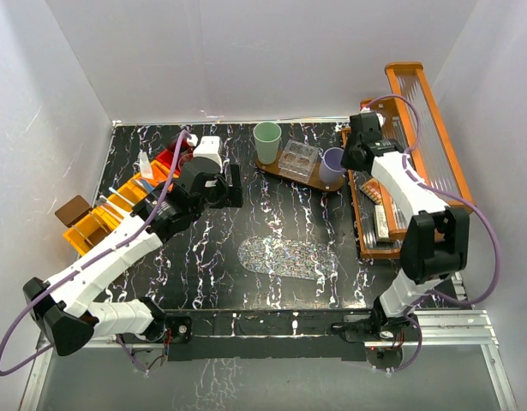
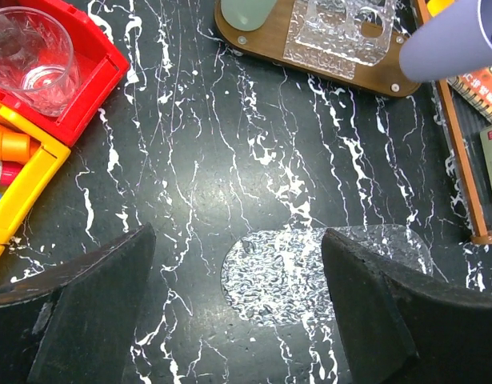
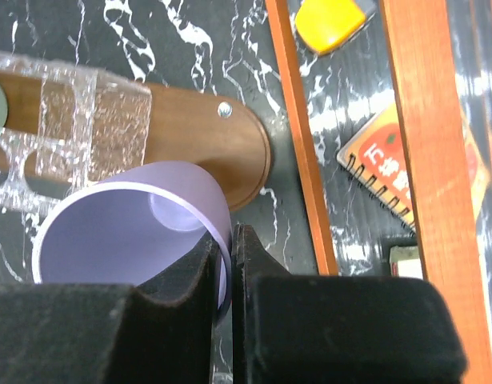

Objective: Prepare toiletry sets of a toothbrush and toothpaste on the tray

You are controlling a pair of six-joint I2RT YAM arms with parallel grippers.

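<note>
– right gripper (image 3: 232, 240): what has it got?
– it is pinched on the wall of the lilac cup (image 3: 126, 216), one finger inside the rim and one outside; the cup is at the right end of the wooden tray (image 3: 190, 136); whether its base rests on the wood i cannot tell.
– and the left gripper (image 2: 238, 240)?
– spread wide with nothing between the fingers, above the dark table (image 2: 230, 144).
– how would that cup handle?
– thin plastic by the look of it, so probably light and a little springy; a rim pinch should do, though a hard squeeze might bend the wall and a smooth wall can slip; the glass cup (image 2: 34, 56) in the red bin (image 2: 94, 64) looks heavier and breakable, so i would take it more gently.
– which way does the lilac cup point?
– mouth up, long axis roughly vertical, perhaps leaning slightly; the green cup (image 1: 266, 137) stands mouth up at the tray's left end.
</note>
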